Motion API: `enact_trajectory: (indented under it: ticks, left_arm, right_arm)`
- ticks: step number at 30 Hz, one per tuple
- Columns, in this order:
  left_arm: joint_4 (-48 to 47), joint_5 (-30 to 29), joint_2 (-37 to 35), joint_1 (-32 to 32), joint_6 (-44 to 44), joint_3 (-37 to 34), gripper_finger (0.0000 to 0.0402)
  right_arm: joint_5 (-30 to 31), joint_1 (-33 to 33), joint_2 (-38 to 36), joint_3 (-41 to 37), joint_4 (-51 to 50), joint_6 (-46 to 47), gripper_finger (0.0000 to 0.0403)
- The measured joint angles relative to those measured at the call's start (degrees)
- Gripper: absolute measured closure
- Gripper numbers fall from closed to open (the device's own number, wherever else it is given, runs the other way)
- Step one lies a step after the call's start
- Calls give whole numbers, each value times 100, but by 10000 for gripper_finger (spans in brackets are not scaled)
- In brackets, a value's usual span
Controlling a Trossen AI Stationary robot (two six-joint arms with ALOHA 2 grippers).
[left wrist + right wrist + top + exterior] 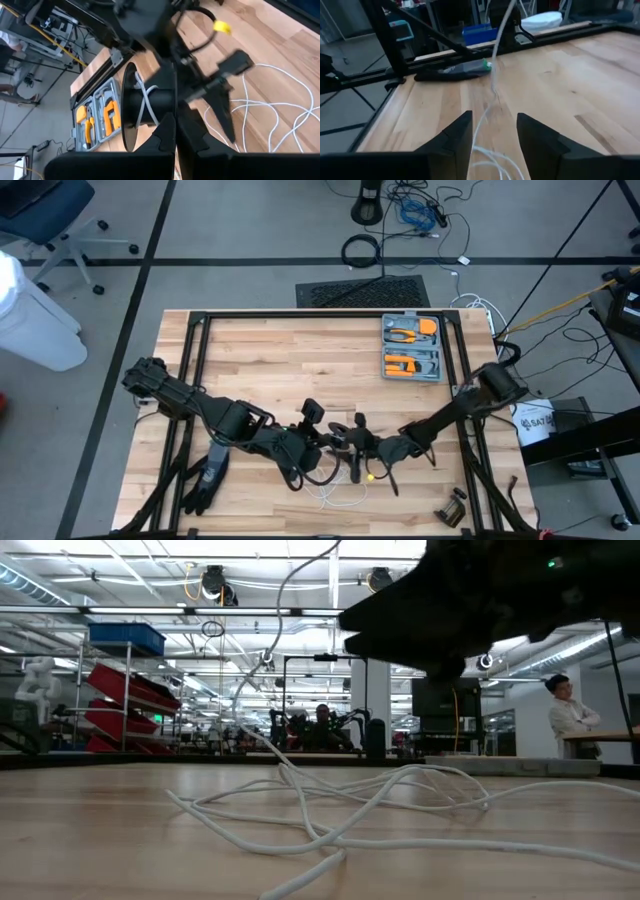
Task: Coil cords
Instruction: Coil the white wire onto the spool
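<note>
Left hand (322,442) clamped on black spool (150,107), right hand (492,131) open astride white cord (330,802) near table's middle

Two dark jointed arms (190,402), black angular gripper fingers (452,142).

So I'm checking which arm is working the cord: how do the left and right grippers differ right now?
The left gripper is shut on a black spool with white cord wound on it; the right gripper is open and holds nothing.

The left gripper's cord is wrapped on the spool; the right gripper's fingers only straddle a loose strand.

Both hang close together over the near middle of the table.
</note>
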Motion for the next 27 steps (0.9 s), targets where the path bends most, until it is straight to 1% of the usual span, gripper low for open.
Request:
enact_trajectory:
  ticks: [4, 8, 11, 13, 16, 19, 21, 27]
  left_arm:
    - [23, -12, 0, 0, 6, 1, 401]
    - [102, -27, 0, 0, 27, 1, 401]
    - [93, -35, 0, 0, 3, 1, 401]
    - [89, -40, 0, 0, -3, 2, 401]
    - [82, -63, 0, -15, -3, 3, 402]
    - [71, -101, 0, -59, -5, 3, 401]
    - [71, -104, 0, -94, -5, 3, 401]
    - [82, -157, 0, -174, 7, 3, 401]
  right_arm:
    - [11, -104, 530, 544, 26, -551, 250]
    - [35, -154, 977, 1166, -37, -900, 241]
    - [186, -152, 1180, 1505, -186, -965, 242]
    - [331, -114, 1212, 1595, -317, -973, 246]
    - [358, -95, 1215, 1643, -398, -1033, 256]
    - [450, -85, 1215, 1643, -382, -1083, 277]
    - [523, -88, 1215, 1643, -354, -1114, 299]
    - [527, -110, 1213, 1643, -298, -1088, 383]
